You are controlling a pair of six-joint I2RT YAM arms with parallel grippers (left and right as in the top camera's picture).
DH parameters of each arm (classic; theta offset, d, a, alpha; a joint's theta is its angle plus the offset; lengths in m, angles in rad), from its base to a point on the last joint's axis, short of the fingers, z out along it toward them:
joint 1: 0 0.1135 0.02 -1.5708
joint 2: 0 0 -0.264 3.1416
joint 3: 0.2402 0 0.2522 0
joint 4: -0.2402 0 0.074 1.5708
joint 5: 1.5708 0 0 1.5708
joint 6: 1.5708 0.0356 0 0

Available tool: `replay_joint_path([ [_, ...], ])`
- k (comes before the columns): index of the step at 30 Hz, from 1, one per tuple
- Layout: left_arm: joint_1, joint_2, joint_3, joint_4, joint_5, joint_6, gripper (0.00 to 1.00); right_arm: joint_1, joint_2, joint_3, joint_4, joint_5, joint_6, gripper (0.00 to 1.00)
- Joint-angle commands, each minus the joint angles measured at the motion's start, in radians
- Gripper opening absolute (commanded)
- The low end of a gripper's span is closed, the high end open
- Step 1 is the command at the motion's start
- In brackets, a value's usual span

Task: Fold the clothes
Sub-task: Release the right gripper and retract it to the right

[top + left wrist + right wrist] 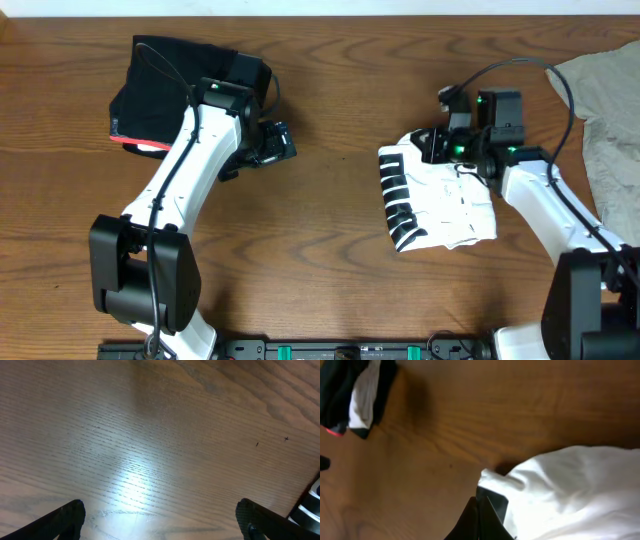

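The white T-shirt (pixel 440 200) with black striped print lies folded right of centre. My right gripper (pixel 437 146) is at its far left corner, shut, its tips empty above the shirt's edge (pixel 479 505). The white fabric (pixel 570 490) fills the lower right of the right wrist view. The black red-edged garment (pixel 175 90) lies folded at the far left; it also shows in the right wrist view (pixel 340 390). My left gripper (pixel 277 143) is open and empty just right of it, over bare wood (pixel 160 520). The grey-beige garment (pixel 610 120) lies crumpled at the right edge.
The wooden table (pixel 330 250) has bare wood between the two arms. The left arm's white link (pixel 180 180) crosses the left half. A black cable (pixel 545 80) loops above the right gripper.
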Motion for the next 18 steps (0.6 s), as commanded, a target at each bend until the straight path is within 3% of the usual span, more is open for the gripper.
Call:
replay_joint_path([
  [1, 0.001, -0.005, -0.008, -0.006, -0.012, -0.001, 0.98, -0.003, 0.060, -0.018, -0.006, 0.066, -0.016, 0.01],
  [10, 0.001, -0.005, -0.008, -0.006, -0.012, -0.001, 0.98, 0.000, 0.270, -0.019, 0.045, 0.050, -0.015, 0.01],
  [14, 0.001, -0.005, -0.008, -0.006, -0.012, -0.001, 0.98, -0.014, 0.214, 0.024, 0.028, -0.043, -0.015, 0.06],
  [18, 0.001, -0.005, -0.008, -0.006, -0.012, -0.001, 0.98, -0.040, 0.071, 0.100, -0.123, -0.025, -0.016, 0.07],
])
